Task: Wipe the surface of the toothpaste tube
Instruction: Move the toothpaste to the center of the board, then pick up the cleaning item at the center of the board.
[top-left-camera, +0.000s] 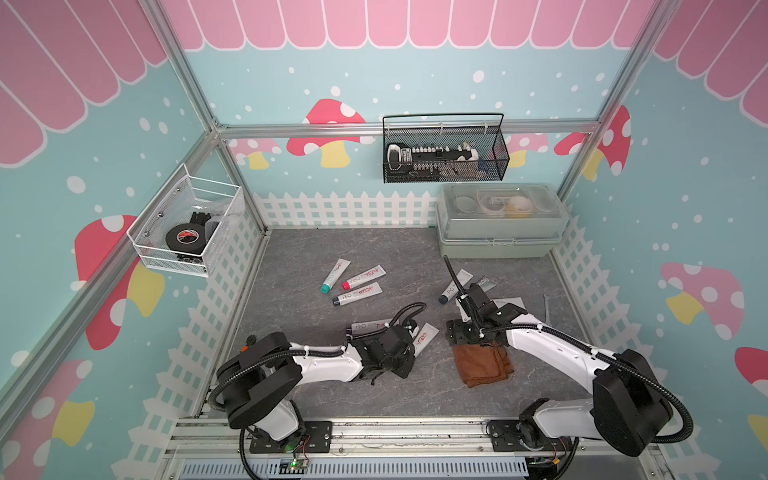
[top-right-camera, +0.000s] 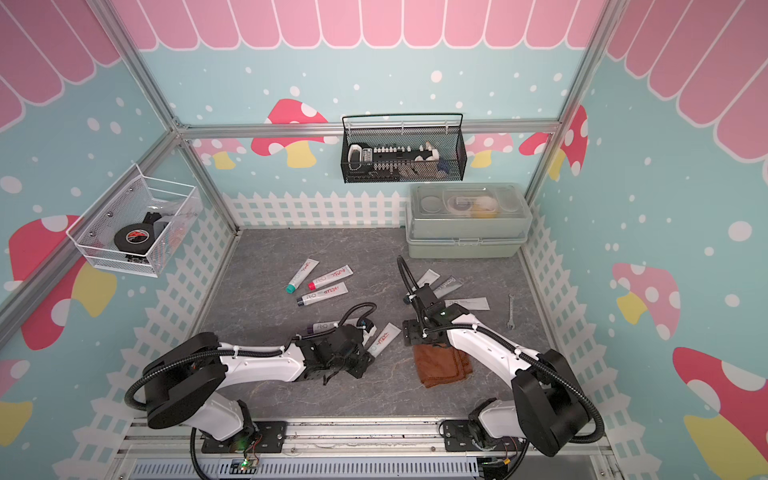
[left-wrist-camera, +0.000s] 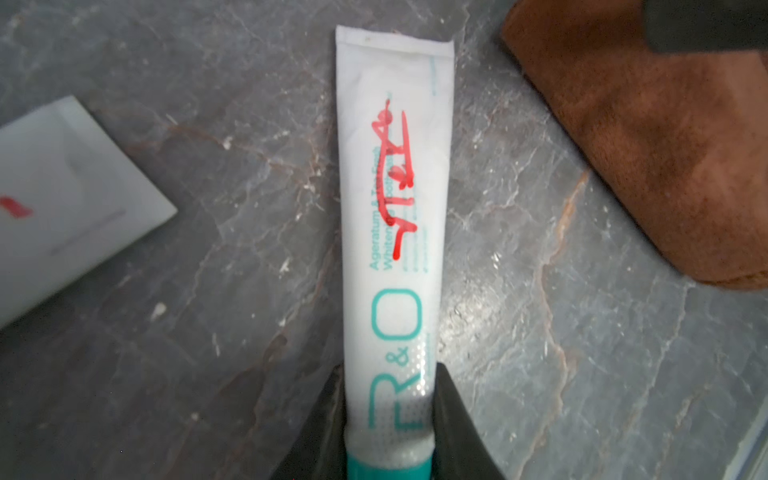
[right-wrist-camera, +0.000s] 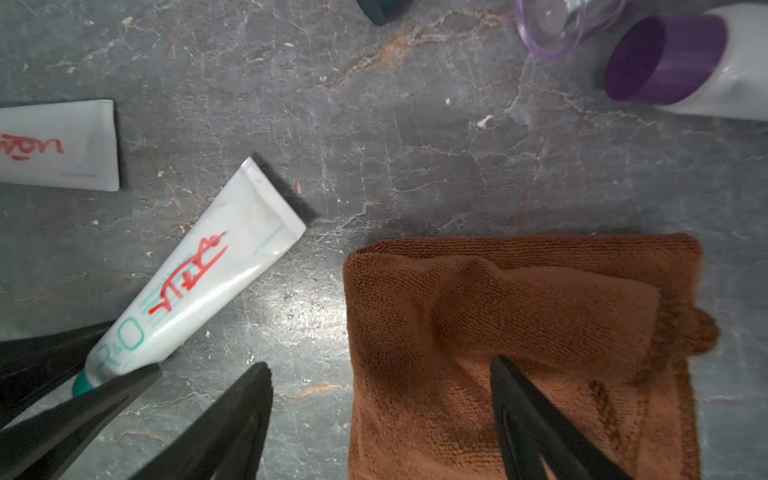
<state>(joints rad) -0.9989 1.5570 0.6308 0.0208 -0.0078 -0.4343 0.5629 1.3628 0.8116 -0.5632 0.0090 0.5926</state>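
My main worry is my right claw (right-wrist-camera: 379, 365). Its jaws stand wide, one fingertip above the brown cloth (right-wrist-camera: 540, 299) and the other above bare table (right-wrist-camera: 415, 145) just beside the cloth's edge. Closing from here, I may pinch only the top fold or shove the cloth along, leaving too little fabric to rub with.

My second worry is my left claw (left-wrist-camera: 390, 368), clamped narrow on the toothpaste tube (left-wrist-camera: 395, 166) right by its teal cap. Pressure on the far crimped end could pivot the tube or slip it out.

The tube reaches straight away from the left claw, its red scribble (left-wrist-camera: 397, 178) facing up. I cannot tell whether its far end rests on the table. It lies near the cloth, apart from my right claw.
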